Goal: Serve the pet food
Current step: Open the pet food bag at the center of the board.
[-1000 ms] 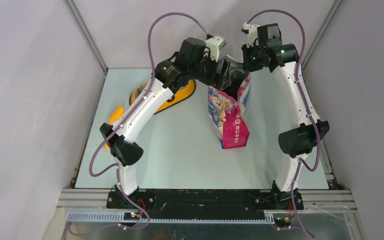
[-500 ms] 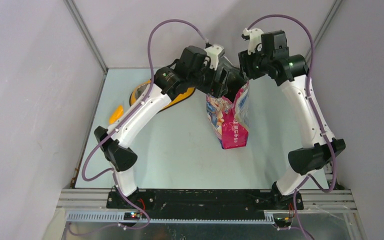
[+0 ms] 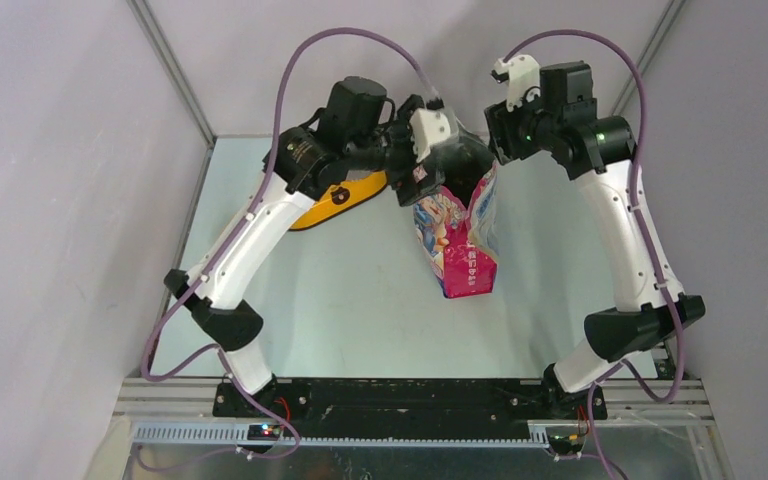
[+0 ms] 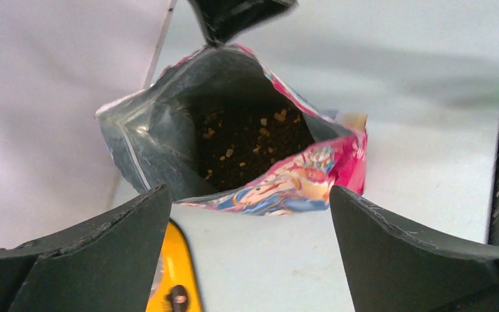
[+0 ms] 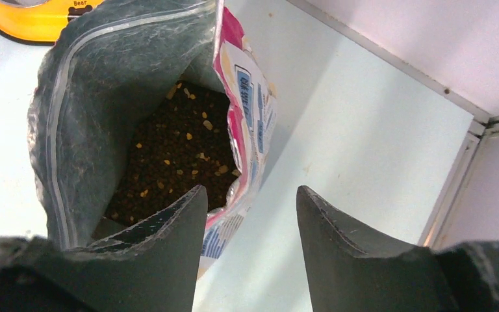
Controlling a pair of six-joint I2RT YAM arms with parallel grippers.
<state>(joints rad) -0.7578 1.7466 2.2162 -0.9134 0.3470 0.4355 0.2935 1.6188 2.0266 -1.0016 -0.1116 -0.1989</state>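
The pet food pouch [image 3: 457, 245], glossy pink and blue, stands upright mid-table with its mouth spread open. Dark-brown kibble [image 4: 247, 143] fills its bottom, and the kibble [image 5: 175, 156] also shows in the right wrist view. My left gripper [image 3: 425, 180] hovers just left of the pouch mouth. In its own view the left gripper [image 4: 248, 192] is open wide, with the pouch [image 4: 169, 123] ahead and nothing between the fingers. My right gripper [image 3: 490, 140] is above the pouch's right rim. The right gripper [image 5: 252, 188] is open, one finger over the pouch [image 5: 91, 97] and the rim ungripped below.
The yellow feeder [image 3: 355, 195] lies at the back left, partly under my left arm. An edge of the feeder [image 4: 175, 273] sits below my left fingers, and the feeder [image 5: 32, 16] appears left of the pouch. The table's metal rail [image 5: 455, 175] and the walls close off the right side.
My right gripper has opened and let go of the pouch's rim. My left gripper has drawn back to the left of the mouth and spread wider. The pouch stays standing, open.
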